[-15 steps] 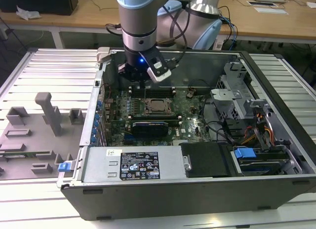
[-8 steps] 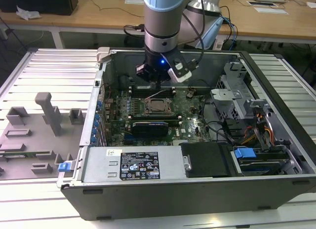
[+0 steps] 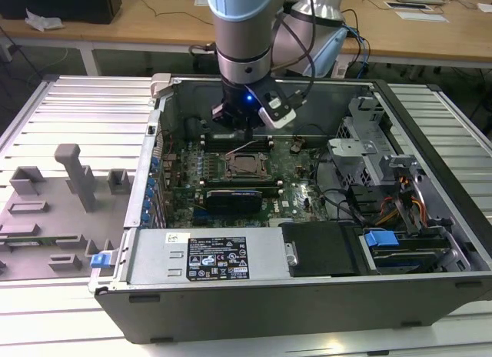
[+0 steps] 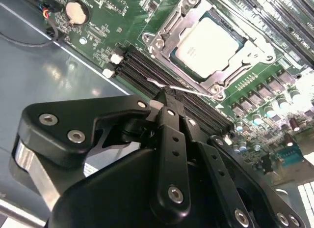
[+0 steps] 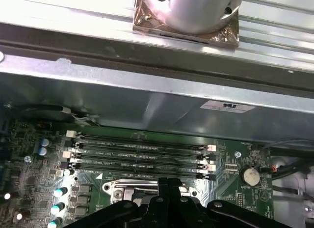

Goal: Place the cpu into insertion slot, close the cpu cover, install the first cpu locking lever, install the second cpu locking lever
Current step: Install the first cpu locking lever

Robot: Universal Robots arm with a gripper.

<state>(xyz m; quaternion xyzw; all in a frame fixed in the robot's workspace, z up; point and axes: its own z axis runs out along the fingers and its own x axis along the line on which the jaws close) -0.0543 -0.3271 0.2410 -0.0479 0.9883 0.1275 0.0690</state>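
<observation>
Your fingers (image 4: 169, 115) are closed tip to tip, and the tips meet a thin silver lever (image 4: 189, 90) just beside the slot (image 4: 156, 41). You cannot tell whether the lever is pinched between them or only touched. In the exterior view the lever (image 3: 244, 148) rises at a slant from the slot to the fingers (image 3: 244, 132).

Past the tips, your cpu (image 4: 206, 46) lies flat in the slot, pale metal top up. The cover (image 4: 235, 66) lies down round it, and the cpu shows through its window.

The black memory slots (image 4: 142, 66) run between the fingers and the slot. The green board (image 4: 122, 16) spreads around them, with a coin cell (image 4: 76, 12) near its edge.

In the exterior view you see a black card (image 3: 234, 197) near the slot. The open case (image 3: 307, 311) rests on the ribbed bench (image 3: 69, 103), and grey fixtures (image 3: 77, 176) stand at the exterior view's left.
</observation>
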